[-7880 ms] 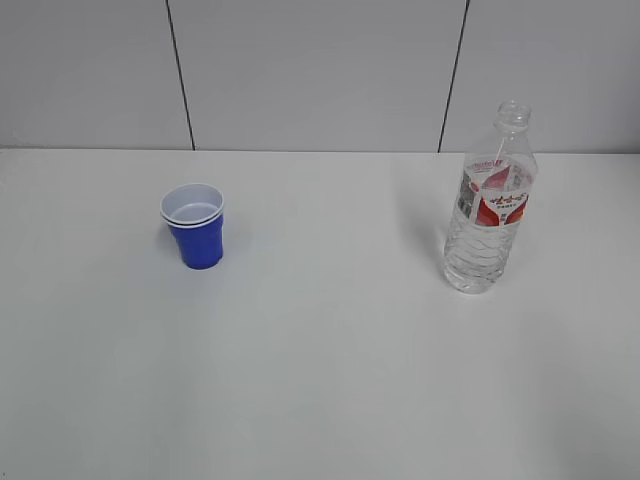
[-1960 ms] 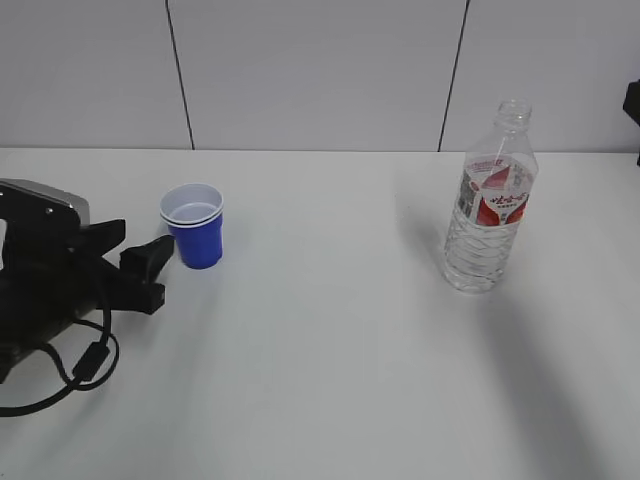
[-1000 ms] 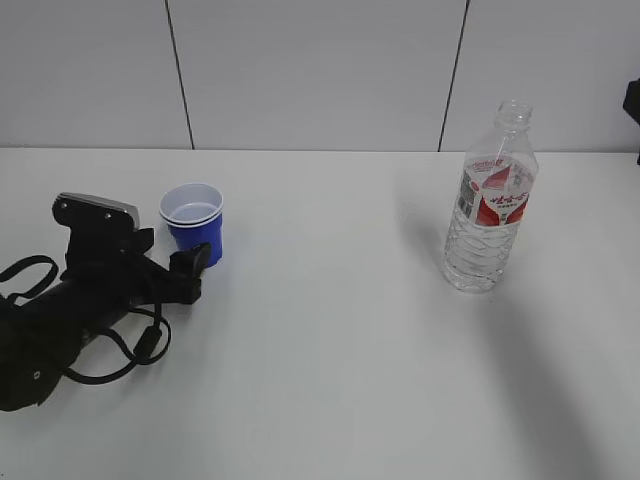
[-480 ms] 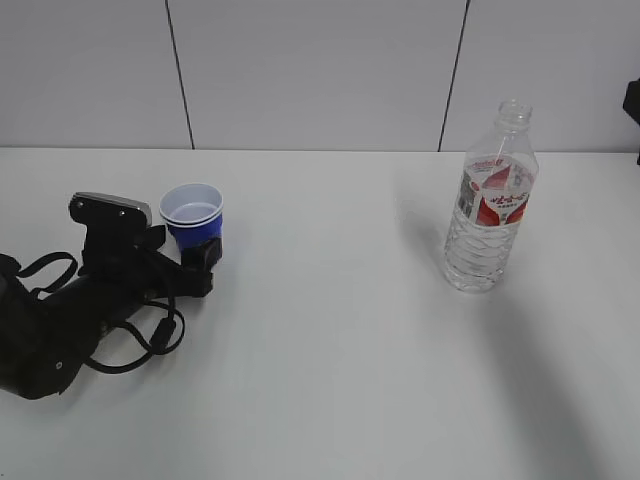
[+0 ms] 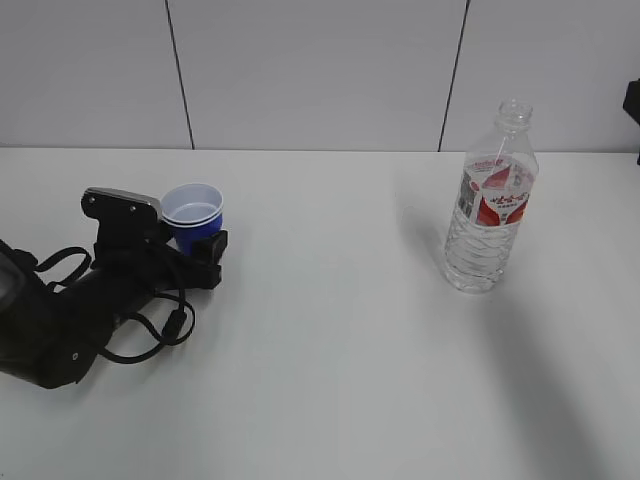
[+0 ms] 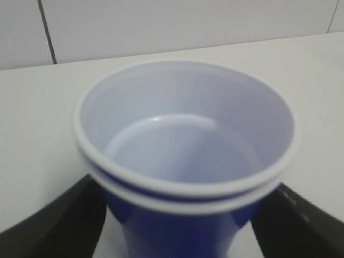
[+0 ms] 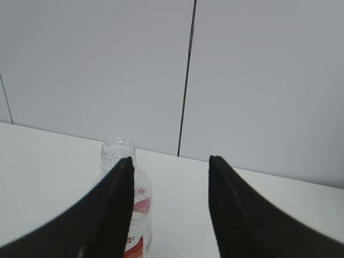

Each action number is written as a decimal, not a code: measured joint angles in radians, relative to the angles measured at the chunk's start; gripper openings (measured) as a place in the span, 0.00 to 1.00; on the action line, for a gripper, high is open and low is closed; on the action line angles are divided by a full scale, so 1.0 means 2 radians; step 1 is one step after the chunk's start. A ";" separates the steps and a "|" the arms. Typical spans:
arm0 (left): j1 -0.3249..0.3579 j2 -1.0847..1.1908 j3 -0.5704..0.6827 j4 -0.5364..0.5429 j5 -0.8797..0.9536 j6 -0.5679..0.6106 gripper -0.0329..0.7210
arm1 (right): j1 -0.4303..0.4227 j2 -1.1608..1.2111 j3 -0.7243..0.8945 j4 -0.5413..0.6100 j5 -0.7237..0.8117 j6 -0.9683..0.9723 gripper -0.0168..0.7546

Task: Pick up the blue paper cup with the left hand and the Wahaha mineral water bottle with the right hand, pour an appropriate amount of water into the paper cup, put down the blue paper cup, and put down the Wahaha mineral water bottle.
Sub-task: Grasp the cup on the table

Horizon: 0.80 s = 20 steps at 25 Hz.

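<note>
Blue paper cup [image 5: 196,222] now sits between the left tool's [image 5: 190,250] widely spread fingers [image 6: 59,226], which have advanced around it; right tool [image 7: 167,207] half-spread, empty.

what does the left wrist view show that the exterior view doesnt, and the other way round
Only the left wrist view shows the blue paper cup's white inside up close, down to the bottom, which looks dry, with the left tool's fingers open on either side of it. Only the exterior view shows the Wahaha mineral water bottle standing upright far to the right, and the left arm. Both show the cup upright on the white table.
</note>
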<state>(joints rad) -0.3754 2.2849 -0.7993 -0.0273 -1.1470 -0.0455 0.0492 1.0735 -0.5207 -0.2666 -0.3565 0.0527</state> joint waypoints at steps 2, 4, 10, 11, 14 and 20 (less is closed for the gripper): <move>0.000 0.004 -0.007 0.000 0.000 0.000 0.87 | 0.000 0.000 0.000 0.000 0.000 0.000 0.47; 0.000 0.014 -0.017 0.000 0.000 0.000 0.86 | 0.000 0.000 0.000 0.000 0.000 0.000 0.47; 0.000 0.028 -0.035 0.000 0.000 0.000 0.84 | 0.000 0.000 0.000 0.000 0.000 0.000 0.47; 0.000 0.028 -0.039 0.000 0.000 0.000 0.84 | 0.000 0.000 0.000 0.000 -0.001 0.000 0.47; 0.000 0.028 -0.047 0.000 0.000 0.000 0.84 | 0.000 0.000 0.000 0.000 -0.001 0.000 0.47; 0.000 0.028 -0.051 0.000 0.000 0.000 0.82 | 0.000 0.000 0.000 0.000 -0.001 0.000 0.47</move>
<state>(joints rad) -0.3754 2.3410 -0.9011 -0.0265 -1.1470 -0.0455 0.0492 1.0735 -0.5207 -0.2666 -0.3590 0.0527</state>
